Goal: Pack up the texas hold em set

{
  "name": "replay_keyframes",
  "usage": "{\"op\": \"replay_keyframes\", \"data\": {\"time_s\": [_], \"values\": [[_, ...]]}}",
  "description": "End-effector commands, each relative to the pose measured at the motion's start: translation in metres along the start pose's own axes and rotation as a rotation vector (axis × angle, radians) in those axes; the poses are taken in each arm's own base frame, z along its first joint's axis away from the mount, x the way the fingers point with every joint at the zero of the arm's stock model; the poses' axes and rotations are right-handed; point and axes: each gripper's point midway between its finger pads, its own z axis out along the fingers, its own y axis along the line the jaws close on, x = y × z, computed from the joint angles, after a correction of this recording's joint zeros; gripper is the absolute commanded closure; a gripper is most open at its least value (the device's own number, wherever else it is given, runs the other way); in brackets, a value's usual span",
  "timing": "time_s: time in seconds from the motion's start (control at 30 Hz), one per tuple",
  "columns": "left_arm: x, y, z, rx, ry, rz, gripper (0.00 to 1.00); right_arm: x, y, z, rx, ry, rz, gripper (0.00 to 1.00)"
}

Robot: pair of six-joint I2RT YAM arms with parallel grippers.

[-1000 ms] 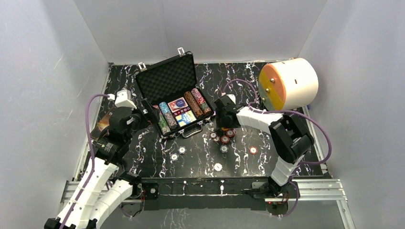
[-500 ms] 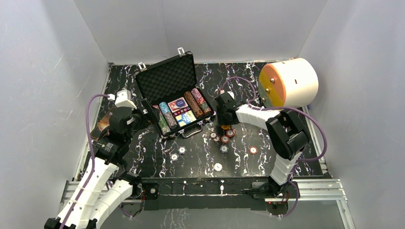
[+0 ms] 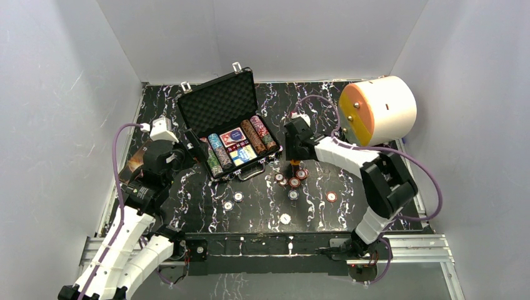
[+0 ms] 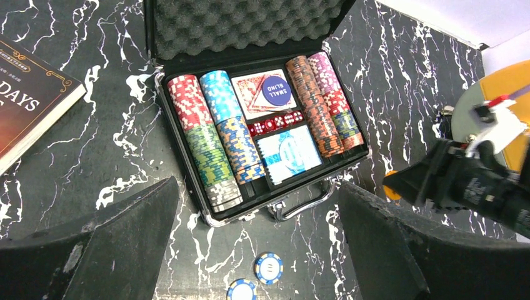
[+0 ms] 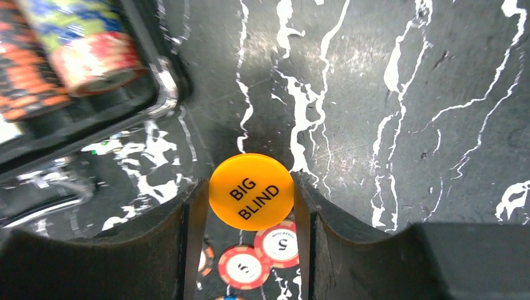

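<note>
Pinched by its rim, the orange BIG BLIND button [image 5: 251, 192] sits between the right fingers [image 5: 184, 250], which are closed narrow on it. It appears lifted off the black marbled surface [image 5: 406, 94]. Directly beneath those fingers we see loose chips [image 5: 240, 267], red-edged and lying flat. Just beyond the fingertips and off to one side is a corner of the open case [image 4: 250, 28], its chip rows not quite full.

The left fingers [image 4: 125, 244] stand wide apart with nothing between them, and the case is framed in the gap ahead of them. A book [image 4: 31, 112] lies outside one finger.

We judge the step in hand to be carrying the button into the case's middle compartment, where the SMALL BLIND button [image 4: 278, 94] already rests on the cards. To do it well, we would keep the pinch firm on the thin rim and raise the button enough to clear the case's front wall and handle. We would bring it over the cards, then lower it close before parting the fingers, so it neither rolls nor knocks the nearest chip row.
</note>
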Motion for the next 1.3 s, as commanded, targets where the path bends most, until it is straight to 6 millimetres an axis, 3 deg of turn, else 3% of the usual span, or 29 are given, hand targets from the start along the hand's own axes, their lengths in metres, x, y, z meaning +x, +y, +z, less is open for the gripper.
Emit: {"op": "replay_keyframes", "data": {"time_s": [0.0, 0.23, 0.47, 0.57, 0.87, 1.1, 1.27], "values": [[-0.009, 0.006, -0.003, -0.029, -0.035, 0.007, 0.02, -0.043, 0.024, -0.040, -0.121, -0.135, 0.055, 0.50], [-0.013, 0.008, -0.007, -0.037, -0.052, 0.008, 0.02, -0.054, 0.084, -0.055, -0.258, -0.160, 0.009, 0.49], [-0.012, 0.010, -0.009, -0.043, -0.053, 0.008, 0.02, -0.062, 0.154, -0.044, -0.317, -0.190, -0.083, 0.49], [-0.009, 0.011, -0.008, -0.045, -0.046, 0.008, 0.02, -0.067, 0.176, -0.033, -0.314, -0.198, -0.110, 0.49], [-0.008, 0.015, -0.007, -0.060, -0.035, 0.053, 0.02, -0.061, 0.196, -0.007, -0.300, -0.154, -0.202, 0.48], [-0.009, 0.014, -0.006, -0.061, -0.031, 0.056, 0.02, -0.059, 0.207, -0.004, -0.335, -0.140, -0.225, 0.44], [-0.010, 0.011, -0.007, -0.048, -0.031, 0.056, 0.02, -0.064, 0.211, -0.014, -0.362, -0.144, -0.243, 0.34]]}}
